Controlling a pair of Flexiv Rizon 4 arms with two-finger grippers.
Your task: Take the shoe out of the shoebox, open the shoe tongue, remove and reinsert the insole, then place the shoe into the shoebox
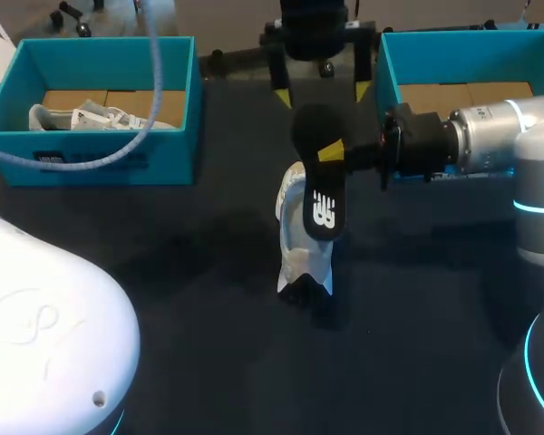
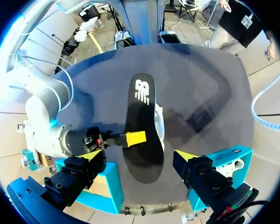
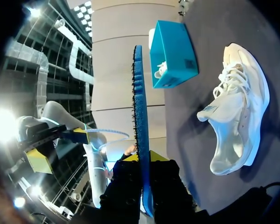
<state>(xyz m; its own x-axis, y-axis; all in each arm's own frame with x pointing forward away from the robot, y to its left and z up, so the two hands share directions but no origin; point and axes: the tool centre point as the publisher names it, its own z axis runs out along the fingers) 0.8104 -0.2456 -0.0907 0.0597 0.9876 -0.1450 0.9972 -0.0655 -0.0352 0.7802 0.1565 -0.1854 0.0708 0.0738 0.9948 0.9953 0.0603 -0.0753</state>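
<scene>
- Right fingers [image 1: 331, 151] are pinched shut on the black insole [image 1: 323, 195], holding it by one long side in the middle of the frame.
- Left fingers [image 1: 281, 94] hang wide open at the top middle, with nothing in them.
- The white shoe [image 1: 305, 258] lies on the dark worktop [image 1: 208, 299] a bit below the middle, partly hidden by the insole.
- I think the insole is out, so the job now is to put it back in.
- I should tip the insole so its front end points into the shoe's mouth, then slide it in slowly.
- My left fingers should come down and hold the shoe, or pull the tongue back, so the shoe does not slide away.
- I should let go only when the insole lies flat inside, not bent.
- The blue shoebox [image 1: 453, 36] at the upper right is where the shoe goes after that.
</scene>
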